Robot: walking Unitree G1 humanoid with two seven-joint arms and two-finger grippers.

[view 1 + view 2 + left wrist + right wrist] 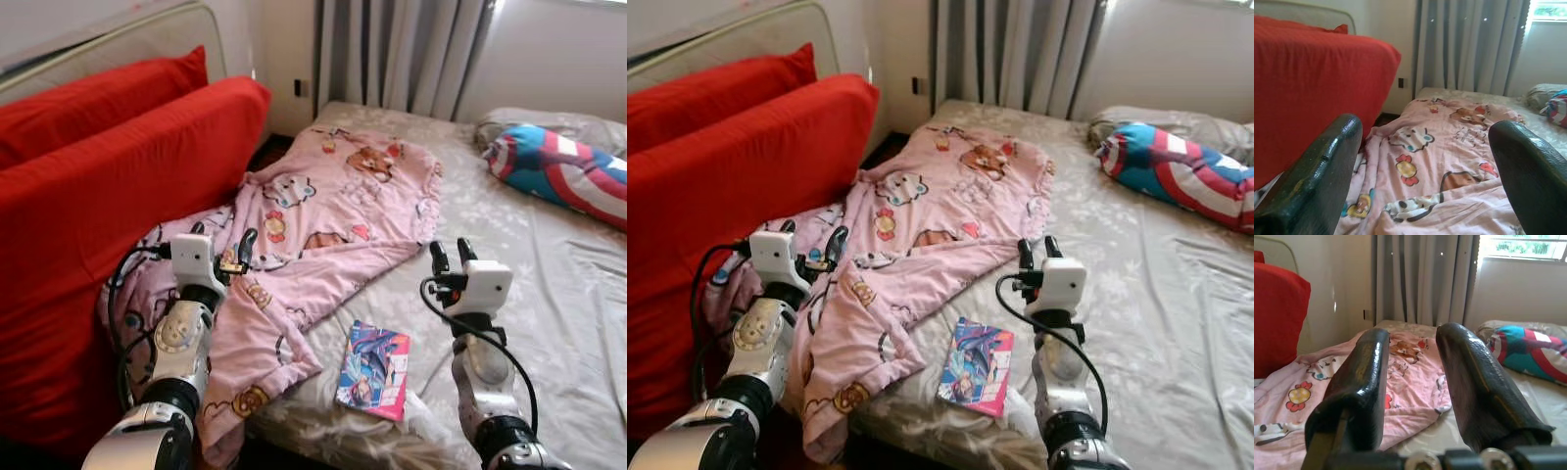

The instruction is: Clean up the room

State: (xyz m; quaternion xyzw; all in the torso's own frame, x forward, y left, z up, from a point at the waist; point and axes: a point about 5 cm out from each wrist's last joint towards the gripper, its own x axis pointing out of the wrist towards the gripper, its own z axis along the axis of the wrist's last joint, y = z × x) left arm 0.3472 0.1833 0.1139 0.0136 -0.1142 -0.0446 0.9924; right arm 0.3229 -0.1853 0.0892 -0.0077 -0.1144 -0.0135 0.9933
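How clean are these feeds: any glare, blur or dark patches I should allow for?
Eye views: sharp, with window daylight washing out the top right corner. Left wrist view: the fingers blur up close, the pink blanket is soft, and the window is blown out. Right wrist view: glare streaks on the fingers, and an overexposed window.

I see grey curtains (pixel 402 54) hanging at the back of the rm, w/ a bright window (pixel 1523 246) beside them on the right. A dark wall socket (pixel 300 87) sits just left of the curtains, low on the pale wall (pixel 568 59). On my left, a big red cushion (pixel 118 186) stands on edge beside the bed, a 2nd red cushion (pixel 98 98) behind it, both in front of a pale metal-rimmed board (pixel 118 34). The bed sheet (pixel 529 245) is grey w/ a faint floral print, a bit creased.
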